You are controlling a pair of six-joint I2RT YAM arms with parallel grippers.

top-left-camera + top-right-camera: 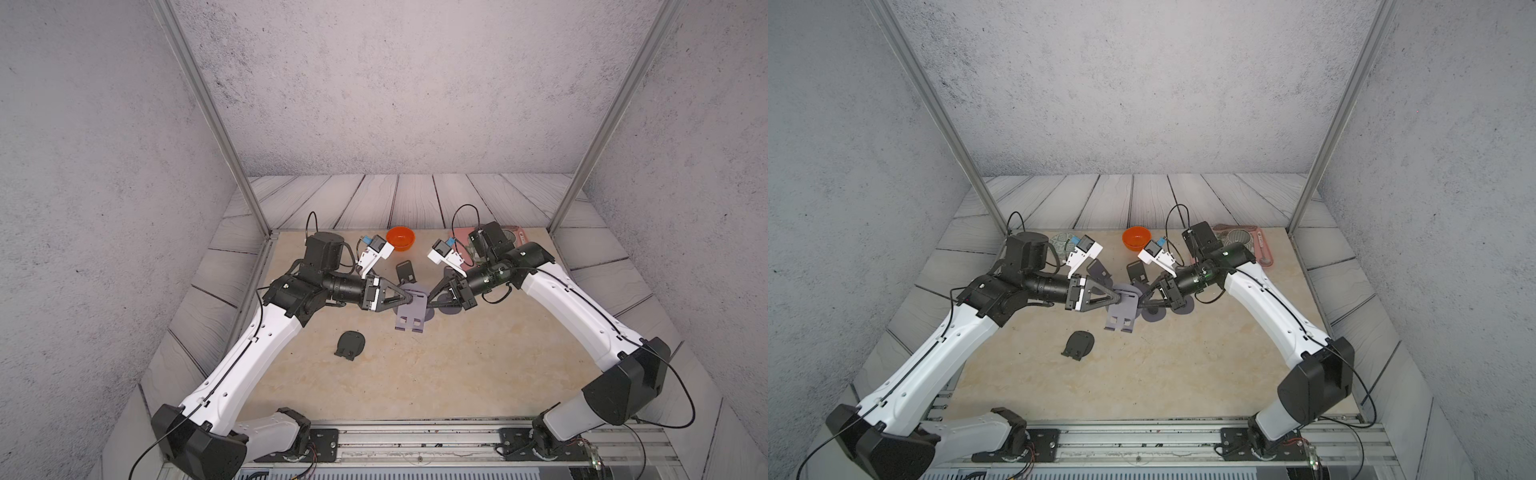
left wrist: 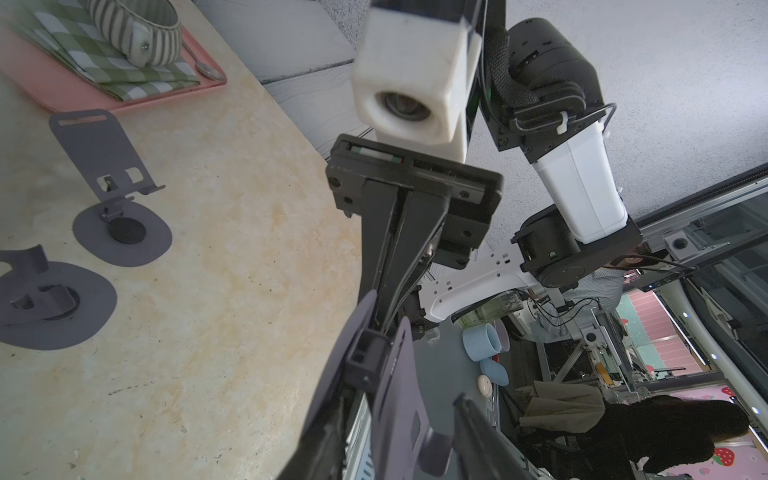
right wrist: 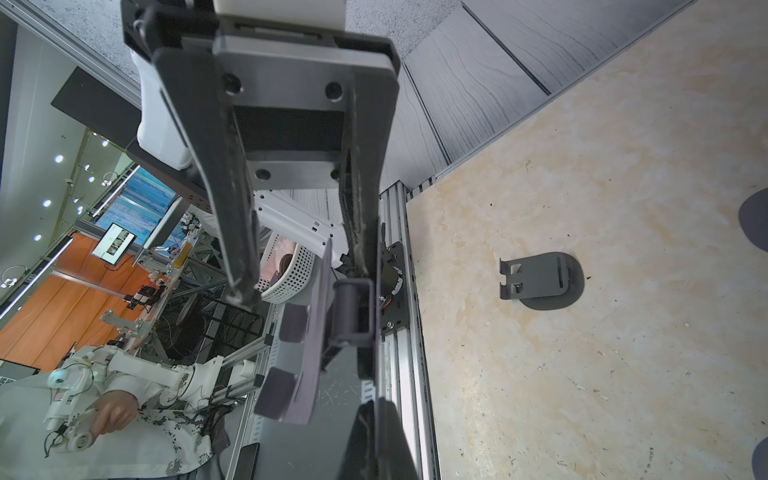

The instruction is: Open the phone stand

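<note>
Right, the phone stand hangs between my claws: right claw pinched shut by its hinge, left claw half-open astride the plate. It looks light, stiff and slick, and I'd guess tight-hinged. I'd clamp the plate's flat face.

A lavender-grey phone stand hangs tilted above the tabletop, just toward 12 o'clock of centre. Its hooked plate points to 6 o'clock, hinged partway off the base.
</note>
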